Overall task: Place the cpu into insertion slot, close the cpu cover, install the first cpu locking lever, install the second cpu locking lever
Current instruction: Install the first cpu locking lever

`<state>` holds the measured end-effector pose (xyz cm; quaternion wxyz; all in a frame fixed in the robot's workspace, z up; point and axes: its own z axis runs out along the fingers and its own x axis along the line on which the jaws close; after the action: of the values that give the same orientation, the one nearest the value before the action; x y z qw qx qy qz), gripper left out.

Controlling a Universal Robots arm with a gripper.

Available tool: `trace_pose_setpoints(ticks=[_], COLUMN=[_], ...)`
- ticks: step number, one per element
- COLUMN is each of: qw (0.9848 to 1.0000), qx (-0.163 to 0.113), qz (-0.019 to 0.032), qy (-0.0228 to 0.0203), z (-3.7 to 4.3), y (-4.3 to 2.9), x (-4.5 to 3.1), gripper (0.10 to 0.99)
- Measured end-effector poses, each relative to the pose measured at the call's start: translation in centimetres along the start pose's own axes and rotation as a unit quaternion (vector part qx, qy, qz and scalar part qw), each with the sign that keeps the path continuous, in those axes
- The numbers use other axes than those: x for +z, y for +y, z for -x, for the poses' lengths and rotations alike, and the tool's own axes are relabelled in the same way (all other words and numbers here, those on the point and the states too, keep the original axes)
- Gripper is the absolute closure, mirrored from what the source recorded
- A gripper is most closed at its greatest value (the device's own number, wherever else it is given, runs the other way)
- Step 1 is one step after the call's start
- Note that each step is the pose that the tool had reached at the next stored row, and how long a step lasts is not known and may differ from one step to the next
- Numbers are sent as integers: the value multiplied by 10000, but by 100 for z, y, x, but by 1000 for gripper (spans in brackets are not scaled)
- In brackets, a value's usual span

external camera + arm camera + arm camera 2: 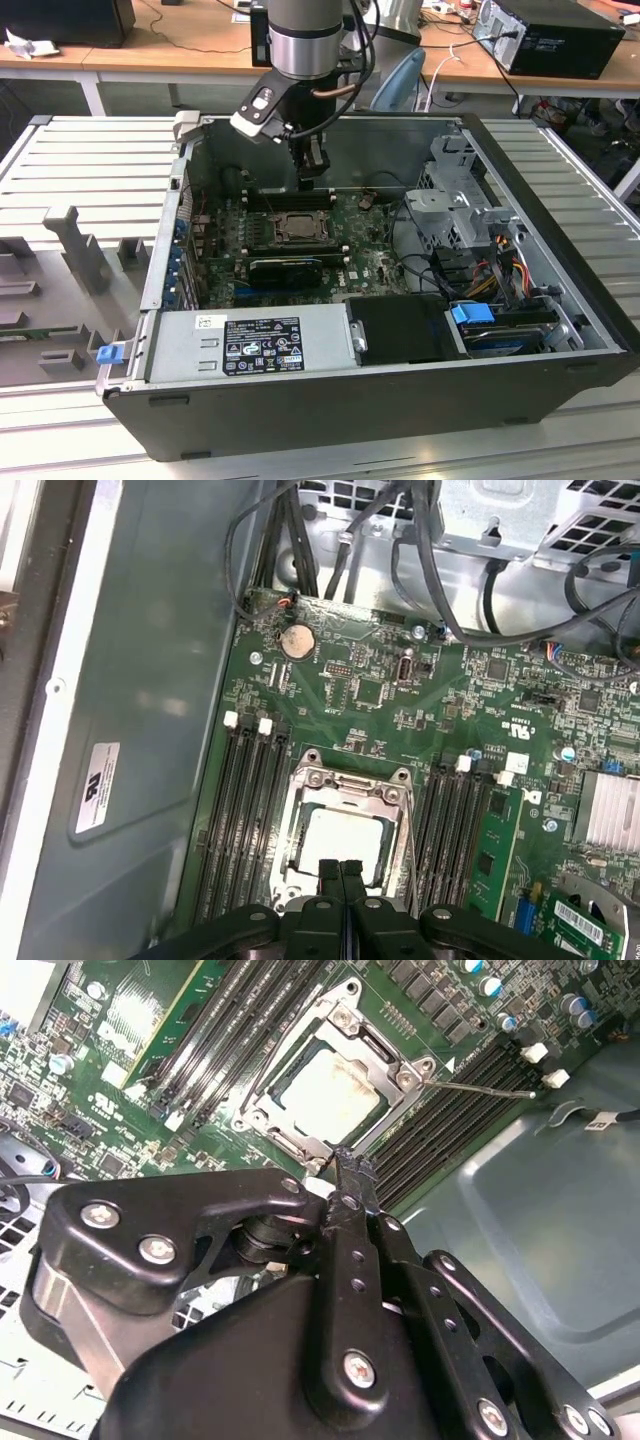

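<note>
Holds the end effector (pixel 341 872) pressed together and empty, above the green motherboard (pixel 400 710), near the rim of the insertion slot (pixel 350 780). Finds the cpu (pixel 345 835) lying flat inside that slot, with 1 thin lever (pixel 480 1088) sticking out sideways.

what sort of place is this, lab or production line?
Probably a lab or workshop: opened computer case on a slatted metal table, wooden desks with loose cables and another computer behind.
</note>
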<state>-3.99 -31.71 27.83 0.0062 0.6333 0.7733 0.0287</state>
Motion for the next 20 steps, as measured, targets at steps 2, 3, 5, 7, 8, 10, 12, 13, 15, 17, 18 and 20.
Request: trace_pose_setpoints(ticks=[2,3,5,7,8,10,12,13,15,17,18,20], qw=[10000,9999,9995,9989,9985,9973,9949,9940,9905,9883,9874,9841], qx=[-50,-109,-312,-477,-551,-737,-1012,-1089,-1370,-1524,-1582,-1775], qz=[-1,-3,-8,-13,-15,-20,-29,-31,-39,-46,-48,-52], qy=[2,5,16,25,29,38,47,50,63,65,67,76], z=[0,0,0,0,0,0,0,0,0,0,0,0], y=[0,0,0,0,0,0,0,0,0,0,0,0], x=[0,0,0,0,0,0,0,0,0,-1,-1,0], gripper=[980,980,980,980,980,980,980,980,980,980,980,980])
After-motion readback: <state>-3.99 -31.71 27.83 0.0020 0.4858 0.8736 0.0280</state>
